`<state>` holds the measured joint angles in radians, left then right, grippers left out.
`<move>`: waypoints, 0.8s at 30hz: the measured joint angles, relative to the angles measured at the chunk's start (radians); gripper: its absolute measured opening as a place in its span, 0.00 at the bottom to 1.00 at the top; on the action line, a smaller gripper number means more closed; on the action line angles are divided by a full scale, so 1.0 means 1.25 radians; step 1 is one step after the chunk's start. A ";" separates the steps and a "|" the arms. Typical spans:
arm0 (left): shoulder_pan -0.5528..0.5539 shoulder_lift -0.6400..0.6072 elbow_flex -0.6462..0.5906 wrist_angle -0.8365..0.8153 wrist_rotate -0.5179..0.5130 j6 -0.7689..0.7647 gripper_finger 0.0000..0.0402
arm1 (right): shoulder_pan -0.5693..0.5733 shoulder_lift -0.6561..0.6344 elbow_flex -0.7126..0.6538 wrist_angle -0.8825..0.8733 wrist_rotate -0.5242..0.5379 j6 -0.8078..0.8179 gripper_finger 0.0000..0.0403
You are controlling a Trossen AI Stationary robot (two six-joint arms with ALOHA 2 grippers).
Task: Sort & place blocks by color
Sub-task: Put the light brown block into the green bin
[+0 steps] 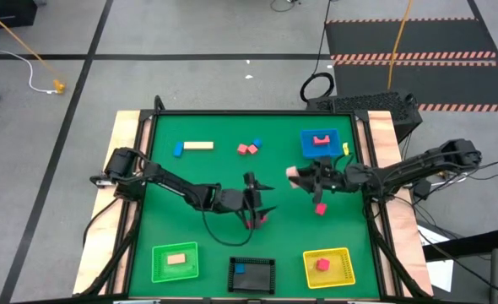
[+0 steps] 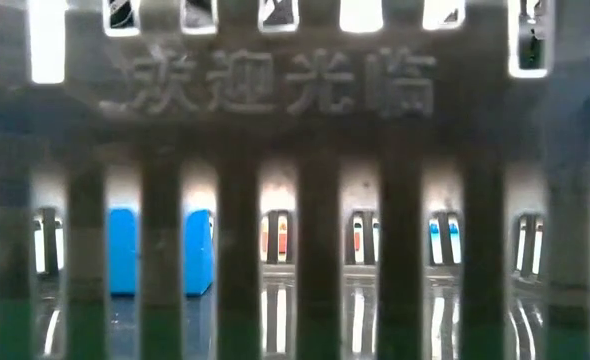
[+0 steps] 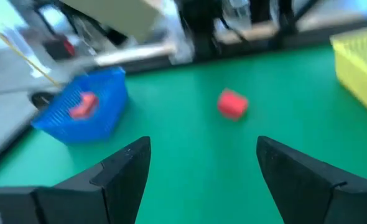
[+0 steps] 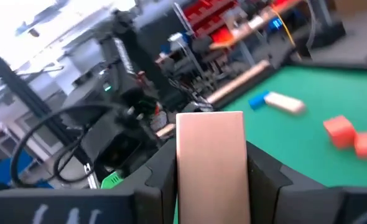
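My right gripper (image 1: pixel 300 176), near the middle of the table, is shut on a tan wooden block (image 4: pixel 209 163). My left gripper (image 1: pixel 262 199) hovers open left of it and faces a loose red block (image 3: pixel 232 103) on the green table (image 1: pixel 320 208). At the far side lie a tan bar (image 1: pixel 198 145), a blue block (image 1: pixel 178 149), two red blocks (image 1: pixel 247 149) and a small blue one (image 1: pixel 257 143). The green tray (image 1: pixel 175 262) holds a tan block, the black tray (image 1: pixel 251 274) a blue one, and the yellow tray (image 1: pixel 328 265) a red one. My right gripper pinches the tan block by its two opposite side faces (image 4: pixel 182 168) between the two fingers. The fingers come about level from the table's right side. The block stands upright in the hold and rises above the fingertips (image 4: pixel 264 171). Its lower end is hidden by the gripper.
A flat blue tray (image 1: pixel 321 143) with a red block in it stands at the far right, just behind the right gripper. The three mesh trays line the near edge. The black tray's wall (image 2: pixel 315 200) fills the low view. The two grippers are close together at mid-table.
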<state>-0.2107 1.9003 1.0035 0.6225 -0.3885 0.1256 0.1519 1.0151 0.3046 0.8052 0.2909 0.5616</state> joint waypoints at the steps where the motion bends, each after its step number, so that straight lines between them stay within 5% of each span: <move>1: 0.001 0.000 0.000 0.026 -0.005 -0.008 0.73 | 0.005 0.016 0.000 0.032 0.000 -0.030 0.28; 8: 0.013 -0.001 0.000 0.093 -0.004 -0.096 0.73 | 0.050 0.176 0.003 0.282 -0.006 -0.187 0.28; 16: 0.013 -0.001 0.000 0.119 0.103 -0.162 0.73 | 0.075 0.323 0.088 0.291 -0.074 -0.325 0.28; 24: 0.009 -0.001 0.000 0.120 0.113 -0.189 0.73 | 0.073 0.422 0.182 0.288 -0.143 -0.396 0.28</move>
<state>-0.1999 1.8996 1.0031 0.7725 -0.2471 -0.1110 0.2436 1.5425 0.5326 1.1657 0.1121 0.0669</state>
